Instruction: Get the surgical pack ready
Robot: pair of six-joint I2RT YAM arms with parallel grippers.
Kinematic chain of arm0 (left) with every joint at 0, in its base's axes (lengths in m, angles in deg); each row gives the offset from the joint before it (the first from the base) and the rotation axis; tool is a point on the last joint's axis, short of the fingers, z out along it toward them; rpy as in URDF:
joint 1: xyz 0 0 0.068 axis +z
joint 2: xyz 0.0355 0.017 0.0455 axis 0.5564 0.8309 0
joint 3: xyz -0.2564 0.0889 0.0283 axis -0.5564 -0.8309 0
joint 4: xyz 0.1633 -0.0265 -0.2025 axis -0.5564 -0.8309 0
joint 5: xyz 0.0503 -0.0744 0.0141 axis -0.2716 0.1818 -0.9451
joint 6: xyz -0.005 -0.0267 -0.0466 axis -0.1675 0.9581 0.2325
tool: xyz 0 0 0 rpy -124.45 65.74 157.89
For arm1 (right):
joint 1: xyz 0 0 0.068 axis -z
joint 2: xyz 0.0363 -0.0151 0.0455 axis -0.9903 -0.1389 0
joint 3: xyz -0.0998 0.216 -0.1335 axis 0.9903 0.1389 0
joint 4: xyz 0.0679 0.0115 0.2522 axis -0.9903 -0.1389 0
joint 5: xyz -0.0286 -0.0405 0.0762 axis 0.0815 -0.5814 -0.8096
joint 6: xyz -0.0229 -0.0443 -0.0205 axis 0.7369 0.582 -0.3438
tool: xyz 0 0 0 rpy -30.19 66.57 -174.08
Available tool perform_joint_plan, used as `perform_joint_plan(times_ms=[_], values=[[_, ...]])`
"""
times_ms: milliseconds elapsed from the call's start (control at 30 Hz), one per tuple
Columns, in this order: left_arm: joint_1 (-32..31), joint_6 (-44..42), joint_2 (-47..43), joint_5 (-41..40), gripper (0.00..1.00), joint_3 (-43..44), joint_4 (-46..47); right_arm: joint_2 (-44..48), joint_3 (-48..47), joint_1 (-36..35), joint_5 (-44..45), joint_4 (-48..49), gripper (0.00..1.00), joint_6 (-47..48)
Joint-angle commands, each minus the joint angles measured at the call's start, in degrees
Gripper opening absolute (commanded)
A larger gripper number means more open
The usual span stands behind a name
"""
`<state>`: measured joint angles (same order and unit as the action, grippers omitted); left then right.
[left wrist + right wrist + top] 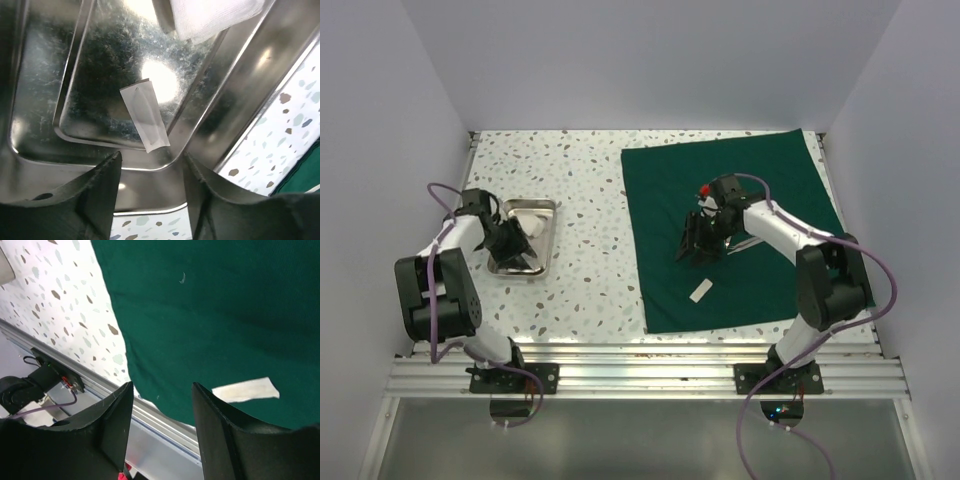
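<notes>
Surgical pack, partly assembled. Green drape (740, 230) lay spread flat on the speckled desk (590, 200), with a white strip (702, 291) resting on it near its near edge. Right hand (162, 390) hung above the drape, left of its middle, jaws apart and holding nothing. Steel tray (523, 237) sat well to the left of the drape, apart from it, containing a wad of gauze (215, 17) and a small flat packet (145, 117). Left hand (151, 165) hovered over the tray, jaws apart and empty, with the packet lying loose just beyond its tips. Risk: the packet lay flat on slick steel, so closing fingers would likely skid it toward the tray wall or shove the tray farther from the drape. Pinching the thin strip might likewise drag and wrinkle the cloth.
</notes>
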<state>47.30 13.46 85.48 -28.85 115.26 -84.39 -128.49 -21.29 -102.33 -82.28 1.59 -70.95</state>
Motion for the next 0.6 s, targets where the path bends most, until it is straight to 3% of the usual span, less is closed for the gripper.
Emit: perform_joint_plan(times_ms=[0, 300, 567], values=[[0.5, -0.1, -4.6, -2.4, 0.57, 3.0, -2.2, 5.2, 3.8, 1.0, 2.8, -0.1, 0.53, -2.0], [-6.5, -0.3, -4.8, 3.1, 0.57, 4.8, -1.6, 11.9, 20.7, 6.0, -0.3, 8.9, 0.51, -4.8], [-14.9, -0.5, -3.0, 11.2, 0.56, 9.8, 0.1, 11.5, 27.0, 6.5, -1.4, 17.9, 0.51, -8.1]])
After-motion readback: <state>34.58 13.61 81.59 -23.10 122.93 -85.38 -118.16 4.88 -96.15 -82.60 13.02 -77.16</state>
